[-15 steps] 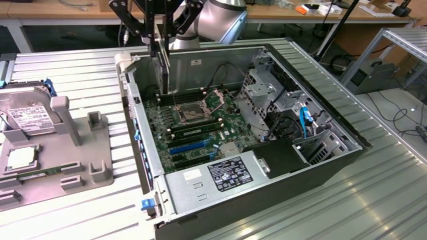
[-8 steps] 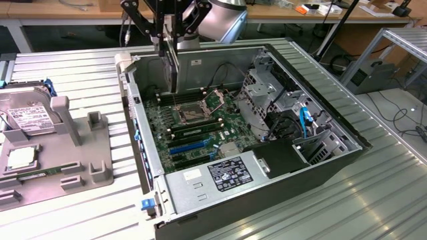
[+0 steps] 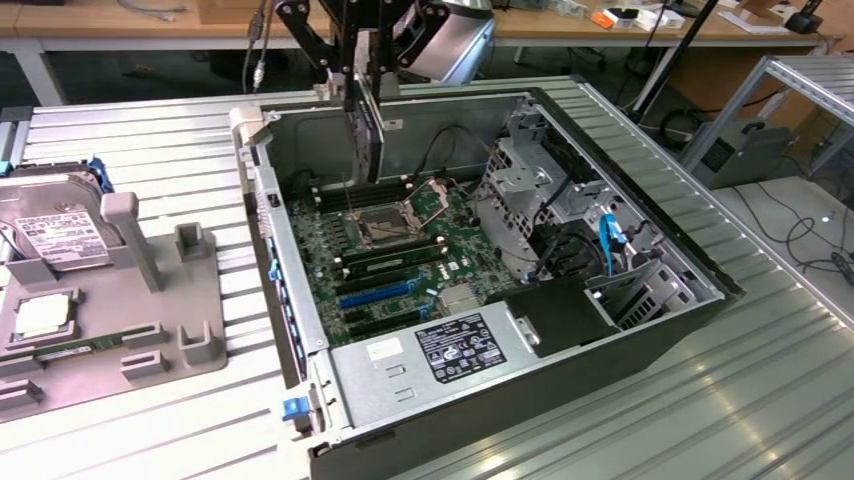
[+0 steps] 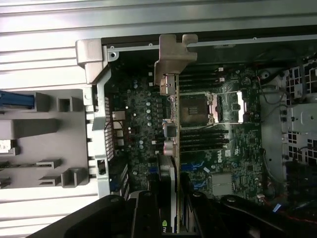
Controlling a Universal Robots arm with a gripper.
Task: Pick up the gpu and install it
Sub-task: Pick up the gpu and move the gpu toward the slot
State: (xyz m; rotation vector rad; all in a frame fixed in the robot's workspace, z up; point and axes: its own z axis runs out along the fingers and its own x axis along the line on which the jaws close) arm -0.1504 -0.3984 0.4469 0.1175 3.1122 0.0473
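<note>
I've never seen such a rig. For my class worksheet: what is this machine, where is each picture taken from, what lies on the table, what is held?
It is a robot arm ending in a pincer. One picture comes from a camera standing off the arm, the other from a camera on its wrist. On the slatted metal table lies an open computer case with its motherboard showing; beside it, a grey tray carries a hard drive. The pincer grips the gpu, a thin card hanging on edge over the motherboard.

Jaws hide the top of the gpu point(image 3: 371, 140).
</note>
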